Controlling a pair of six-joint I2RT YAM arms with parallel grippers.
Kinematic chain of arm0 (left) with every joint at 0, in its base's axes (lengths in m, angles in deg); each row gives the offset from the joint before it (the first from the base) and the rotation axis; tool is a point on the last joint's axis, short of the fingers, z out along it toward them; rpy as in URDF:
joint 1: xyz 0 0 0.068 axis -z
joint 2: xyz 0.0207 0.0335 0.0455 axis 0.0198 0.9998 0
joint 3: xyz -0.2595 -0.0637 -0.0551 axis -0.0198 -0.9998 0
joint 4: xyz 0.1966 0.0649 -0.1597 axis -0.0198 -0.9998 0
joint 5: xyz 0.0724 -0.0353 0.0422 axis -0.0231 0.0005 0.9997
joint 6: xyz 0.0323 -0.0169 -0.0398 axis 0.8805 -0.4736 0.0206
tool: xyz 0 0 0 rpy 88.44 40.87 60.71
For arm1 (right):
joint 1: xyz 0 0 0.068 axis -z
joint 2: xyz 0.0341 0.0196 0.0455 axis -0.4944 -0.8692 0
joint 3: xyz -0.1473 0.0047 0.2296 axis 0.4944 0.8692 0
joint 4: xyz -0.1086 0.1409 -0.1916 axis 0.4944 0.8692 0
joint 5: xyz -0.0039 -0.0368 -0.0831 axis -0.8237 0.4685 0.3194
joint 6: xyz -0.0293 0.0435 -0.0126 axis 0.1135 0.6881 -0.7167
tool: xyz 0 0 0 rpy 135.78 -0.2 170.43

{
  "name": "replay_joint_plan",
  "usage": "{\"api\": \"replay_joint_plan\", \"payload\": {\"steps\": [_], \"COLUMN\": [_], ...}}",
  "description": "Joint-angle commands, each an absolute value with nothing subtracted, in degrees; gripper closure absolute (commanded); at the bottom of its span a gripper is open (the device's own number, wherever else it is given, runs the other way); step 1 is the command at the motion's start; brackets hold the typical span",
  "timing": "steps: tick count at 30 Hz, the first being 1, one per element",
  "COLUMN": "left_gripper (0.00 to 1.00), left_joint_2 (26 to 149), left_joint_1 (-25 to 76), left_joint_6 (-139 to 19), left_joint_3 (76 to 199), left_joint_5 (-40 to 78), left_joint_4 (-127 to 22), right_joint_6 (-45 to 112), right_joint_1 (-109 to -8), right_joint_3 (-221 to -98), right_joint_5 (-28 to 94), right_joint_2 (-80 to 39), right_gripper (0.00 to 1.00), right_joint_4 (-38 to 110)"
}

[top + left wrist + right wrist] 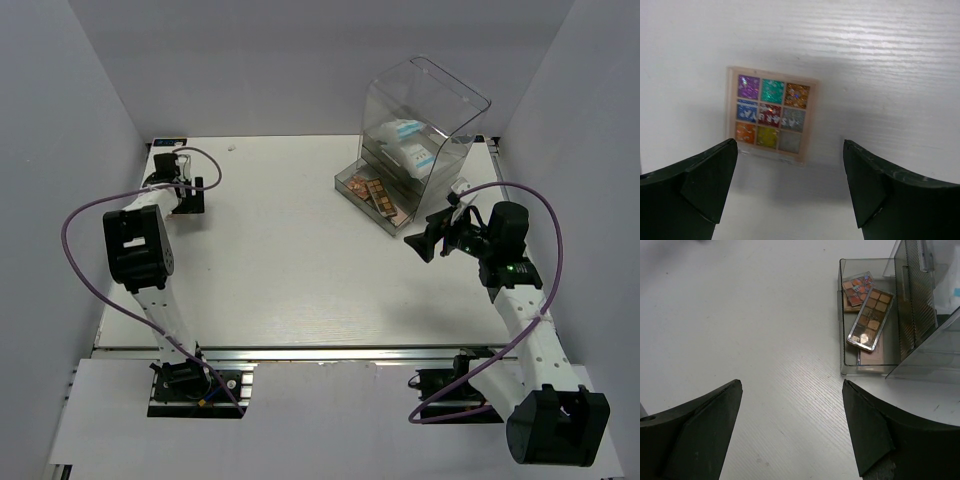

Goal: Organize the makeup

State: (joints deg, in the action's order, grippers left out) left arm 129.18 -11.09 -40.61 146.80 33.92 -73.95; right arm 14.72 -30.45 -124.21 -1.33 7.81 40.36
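Glitter palette [771, 115] bears silver lettering — upside down, unreadable.

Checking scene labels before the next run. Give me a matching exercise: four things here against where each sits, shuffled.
Things
1. nine-pan glitter palette
2. long brown eyeshadow palette
3. white blue-printed pouches
4. clear acrylic drawer box

Places
A. inside the box, above the pulled-out drawer
B. far right part of the table
C. alone on the bare table
D. in the pulled-out drawer, on top of other palettes

Pairs: 1-C, 2-D, 3-A, 4-B
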Motion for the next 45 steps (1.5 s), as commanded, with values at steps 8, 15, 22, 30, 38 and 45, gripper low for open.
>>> {"api": "replay_joint_plan", "payload": {"steps": [8,15,22,30,38,45], "left_gripper": [0.04,0.04,0.04,0.04,0.04,0.09], "left_joint_2": [129.98,132.8,133.15,133.32,134.29,134.56], "left_joint_1": [-14.76,-15.11,-16.51,-18.27,-18.8,-18.8], "left_joint_6": [-34.28,-32.34,-31.46,-32.43,-33.31,-33.92], "left_joint_3": [150.93,153.04,152.7,150.76,150.32,148.74], "left_joint_5": [37.42,33.82,24.17,14.39,10.52,12.36], "left_joint_4": [-71.93,-72.55,-72.19,-72.28,-72.46,-73.34], "right_joint_6": [15.63,15.19,15.81,15.72,15.81,15.81], "right_joint_1": [-30.25,-30.25,-30.25,-30.25,-30.25,-30.25], "right_joint_3": [-124.43,-125.4,-125.84,-126.01,-126.1,-126.45], "right_joint_5": [-1.68,-1.68,-1.77,-1.59,-1.5,-1.5], "right_joint_2": [5.57,4.25,3.19,2.75,2.4,2.14], "right_gripper": [0.14,0.14,0.14,0.14,0.14,0.14], "right_joint_4": [36.31,36.83,37.19,37.36,37.54,37.36]}}
